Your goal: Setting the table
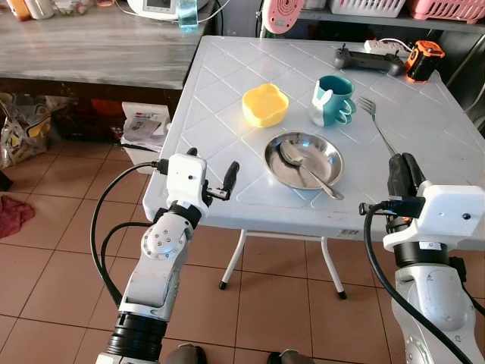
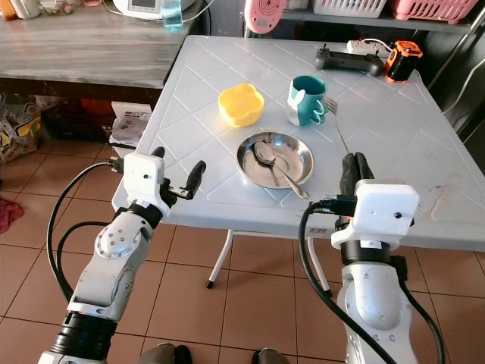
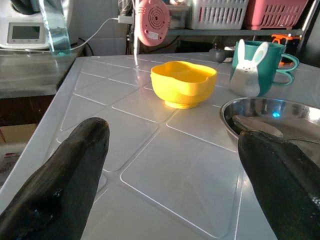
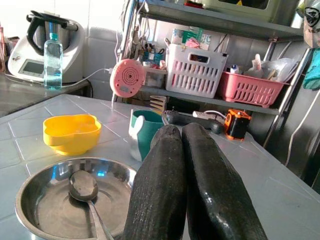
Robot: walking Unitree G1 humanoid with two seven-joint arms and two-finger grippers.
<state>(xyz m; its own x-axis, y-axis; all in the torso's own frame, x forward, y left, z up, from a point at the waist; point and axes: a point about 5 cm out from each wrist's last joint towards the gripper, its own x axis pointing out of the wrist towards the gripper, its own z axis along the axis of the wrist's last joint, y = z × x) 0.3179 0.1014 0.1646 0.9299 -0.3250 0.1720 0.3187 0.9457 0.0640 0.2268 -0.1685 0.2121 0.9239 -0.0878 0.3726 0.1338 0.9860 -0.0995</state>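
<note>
Step in hand: placing cutlery. Left end effector (image 1: 212, 173) spread wide, empty; right end effector (image 1: 405, 176) closed on the fork. Fork (image 1: 379, 125) is held right of centre above the tabletop (image 1: 227, 91); your next move: place it.

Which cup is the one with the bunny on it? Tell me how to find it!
Look at the white table and find the shiny metal plate with a spoon in it. Just behind the plate stands the cup, between a yellow bowl and a fork. It is the only teal thing there, with a white bunny on its side.
</note>
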